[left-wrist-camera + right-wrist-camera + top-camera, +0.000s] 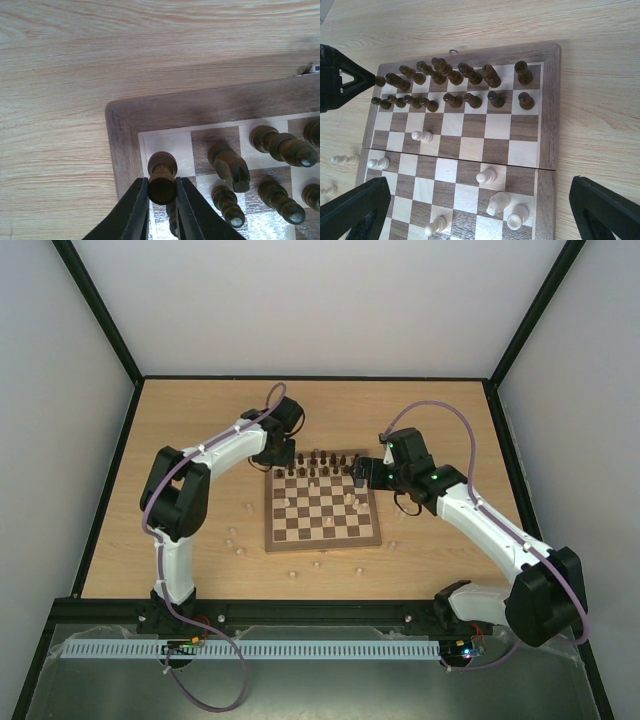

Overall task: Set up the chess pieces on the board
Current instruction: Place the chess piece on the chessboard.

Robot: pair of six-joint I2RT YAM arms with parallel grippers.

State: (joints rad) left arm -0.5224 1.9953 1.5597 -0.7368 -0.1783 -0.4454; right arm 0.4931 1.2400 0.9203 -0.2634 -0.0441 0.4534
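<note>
Left gripper (162,194) clenched on dark piece (162,172) at board (125,150) corner | right gripper (477,205) hung released, spread wide, near board's far-right corner

The left arm (215,448) and the right arm (490,530) are white tubes broken by chunky black joint housings, each trailing a looping mauve cable (437,404). Tiny green lights (433,477) glow near the right wrist; the left gripper (162,181) has plain black wedge fingers.

No text, label, brand, number or sign is showing legibly in any view. The board (549,100) is carrying no readable letters or figures along its frame.
</note>
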